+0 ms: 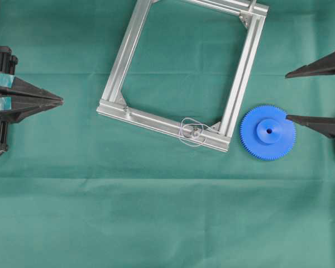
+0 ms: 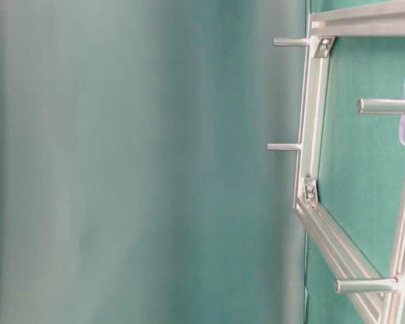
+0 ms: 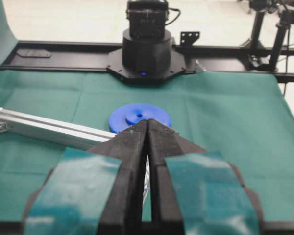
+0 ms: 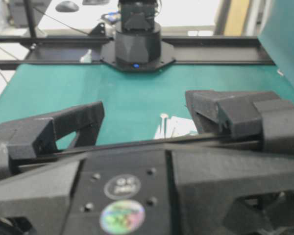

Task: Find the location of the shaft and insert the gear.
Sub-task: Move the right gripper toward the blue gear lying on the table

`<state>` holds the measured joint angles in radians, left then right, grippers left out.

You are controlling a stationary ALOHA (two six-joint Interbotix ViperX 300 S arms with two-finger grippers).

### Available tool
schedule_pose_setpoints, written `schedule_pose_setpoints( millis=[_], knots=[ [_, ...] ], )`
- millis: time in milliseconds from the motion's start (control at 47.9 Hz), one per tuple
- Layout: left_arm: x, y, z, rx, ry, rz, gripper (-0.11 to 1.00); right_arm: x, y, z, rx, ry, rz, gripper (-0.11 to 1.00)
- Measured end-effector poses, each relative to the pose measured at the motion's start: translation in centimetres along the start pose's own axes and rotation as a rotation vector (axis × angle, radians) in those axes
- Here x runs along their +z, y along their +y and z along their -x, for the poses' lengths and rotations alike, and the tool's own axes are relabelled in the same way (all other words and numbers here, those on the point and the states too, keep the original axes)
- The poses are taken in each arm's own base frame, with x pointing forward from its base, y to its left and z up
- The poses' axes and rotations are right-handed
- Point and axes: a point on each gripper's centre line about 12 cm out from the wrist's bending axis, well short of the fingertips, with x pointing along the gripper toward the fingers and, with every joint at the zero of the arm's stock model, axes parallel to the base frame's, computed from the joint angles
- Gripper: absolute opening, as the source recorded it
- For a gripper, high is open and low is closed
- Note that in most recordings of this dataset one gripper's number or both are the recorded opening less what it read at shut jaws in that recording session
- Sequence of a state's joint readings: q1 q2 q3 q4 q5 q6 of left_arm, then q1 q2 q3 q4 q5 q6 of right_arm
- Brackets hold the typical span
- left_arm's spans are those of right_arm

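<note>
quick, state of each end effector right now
Left end effector: closed, holding nothing.
Right end effector: open, holding nothing; bright blue toothed plastic gear lies beside it.

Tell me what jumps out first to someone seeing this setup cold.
The bright blue gear grabs the eye, lying flat on the green cloth just off the silver frame's lower right corner. Next comes that frame, with a thin wire loop around the shaft on its near rail. The right end effector stands wide open beside the gear; the left end effector sits shut at the far edge.
</note>
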<state>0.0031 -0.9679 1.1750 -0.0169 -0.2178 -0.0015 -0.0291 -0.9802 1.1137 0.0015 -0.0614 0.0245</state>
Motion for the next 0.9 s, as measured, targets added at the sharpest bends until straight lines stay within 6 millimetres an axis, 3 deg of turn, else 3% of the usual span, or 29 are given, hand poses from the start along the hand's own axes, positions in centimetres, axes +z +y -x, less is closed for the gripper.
schedule_pose_setpoints(
  millis=[188, 396, 897],
  knots=[
    [0.0, 0.0, 0.0, 0.0, -0.002, 0.0, 0.01, -0.5, 0.0, 0.0, -0.003, 0.069, -0.043, 0.92],
    [0.0, 0.0, 0.0, 0.0, 0.0, 0.0, 0.01, -1.5, 0.0, 0.3, -0.02, 0.26, -0.122, 0.92],
    [0.0, 0.0, 0.0, 0.0, -0.002, -0.003, 0.01, -5.7, -0.6, 2.4, -0.163, 0.721, -0.276, 0.92]
  ],
)
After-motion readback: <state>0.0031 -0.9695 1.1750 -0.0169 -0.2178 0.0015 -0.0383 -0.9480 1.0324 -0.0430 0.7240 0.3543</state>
